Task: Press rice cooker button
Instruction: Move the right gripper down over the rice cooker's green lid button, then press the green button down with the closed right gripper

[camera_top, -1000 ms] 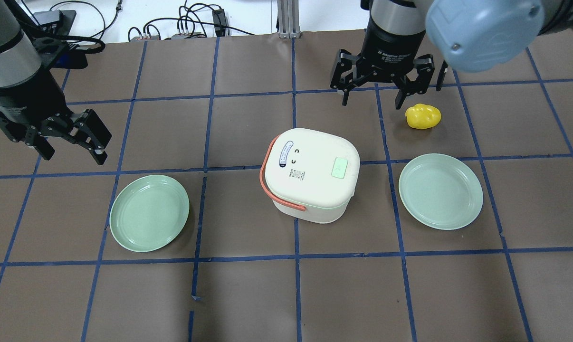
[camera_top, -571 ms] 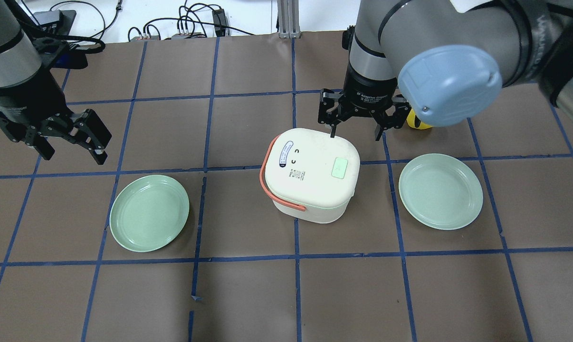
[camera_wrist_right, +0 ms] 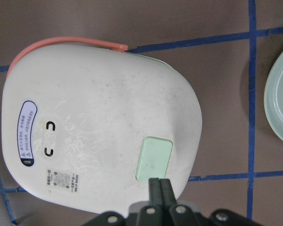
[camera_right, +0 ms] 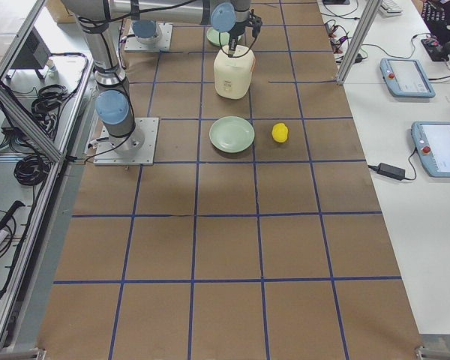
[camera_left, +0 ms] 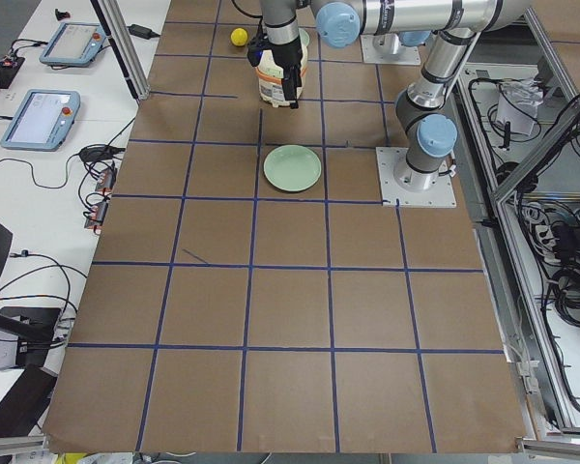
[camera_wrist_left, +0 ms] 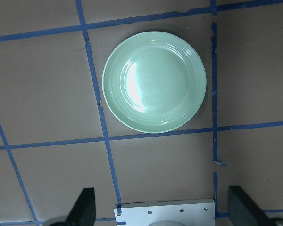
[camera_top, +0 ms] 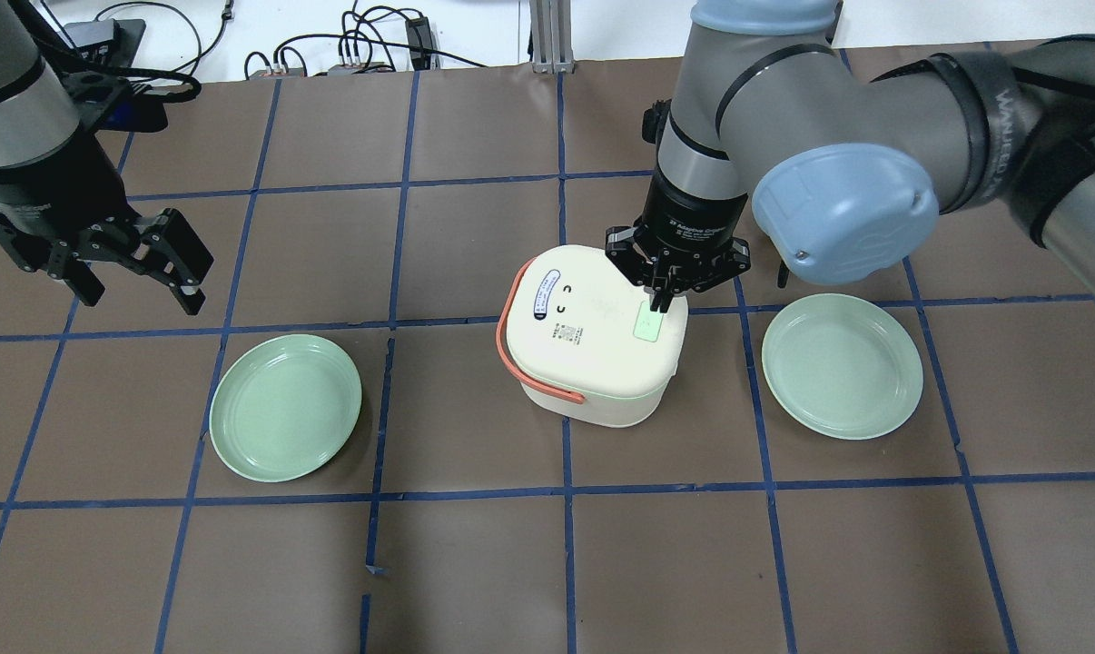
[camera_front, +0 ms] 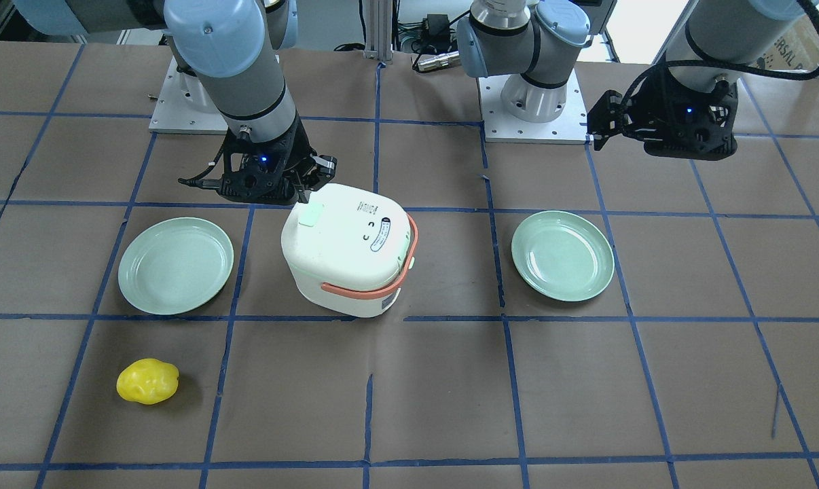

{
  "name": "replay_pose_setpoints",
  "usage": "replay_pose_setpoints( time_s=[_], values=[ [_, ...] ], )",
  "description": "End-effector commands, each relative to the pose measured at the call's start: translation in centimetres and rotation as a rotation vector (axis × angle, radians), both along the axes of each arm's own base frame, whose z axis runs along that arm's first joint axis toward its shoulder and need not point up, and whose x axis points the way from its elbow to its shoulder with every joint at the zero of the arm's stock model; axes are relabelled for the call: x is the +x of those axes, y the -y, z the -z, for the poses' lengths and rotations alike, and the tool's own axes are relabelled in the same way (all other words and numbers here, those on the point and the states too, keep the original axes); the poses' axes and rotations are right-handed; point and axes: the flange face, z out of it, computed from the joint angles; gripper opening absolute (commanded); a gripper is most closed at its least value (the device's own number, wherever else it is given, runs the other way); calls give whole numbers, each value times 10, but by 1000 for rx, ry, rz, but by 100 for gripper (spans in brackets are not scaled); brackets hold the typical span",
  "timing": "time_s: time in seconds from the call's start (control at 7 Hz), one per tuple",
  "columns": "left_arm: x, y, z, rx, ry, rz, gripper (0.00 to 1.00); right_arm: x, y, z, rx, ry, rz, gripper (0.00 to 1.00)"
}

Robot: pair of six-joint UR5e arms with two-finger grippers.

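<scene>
I log right gripper [camera_top: 658, 304], jaws pinched together, tips at the edge of the green button [camera_wrist_right: 154, 158] on the cooker [camera_top: 593, 363] directly beneath; left gripper [camera_top: 141, 300], jaws spread wide, holding nothing, plate [camera_wrist_left: 154, 82] below it.

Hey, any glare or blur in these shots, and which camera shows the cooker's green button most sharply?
Left wrist view: a white glare patch on the plate, otherwise crisp. Right wrist view: sharpest on the button, no glare. Overhead view: the white background at the top is blown out. Both side views: the cooker is too small to show the button.
</scene>
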Motion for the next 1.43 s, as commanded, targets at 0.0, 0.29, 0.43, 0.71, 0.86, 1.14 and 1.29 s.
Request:
replay_pose_setpoints(
  time_s=[0.0,0.29,0.43,0.71,0.86,1.14,1.29],
  values=[
    [0,0,0,0,0,0,100,0,0,7,10,-2,-10,13],
    [0,0,0,0,0,0,100,1,2,12,13,-1,-10,13],
    [0,0,0,0,0,0,100,1,2,15,16,0,-10,13],
    [0,0,0,0,0,0,100,0,-2,26,34,-5,-14,13],
    [0,0,0,0,0,0,100,0,-2,30,24,-1,-14,14],
    [0,0,0,0,0,0,100,2,-3,31,23,-1,-19,14],
    [0,0,0,0,0,0,100,2,-3,31,25,-1,-20,14]
  ],
)
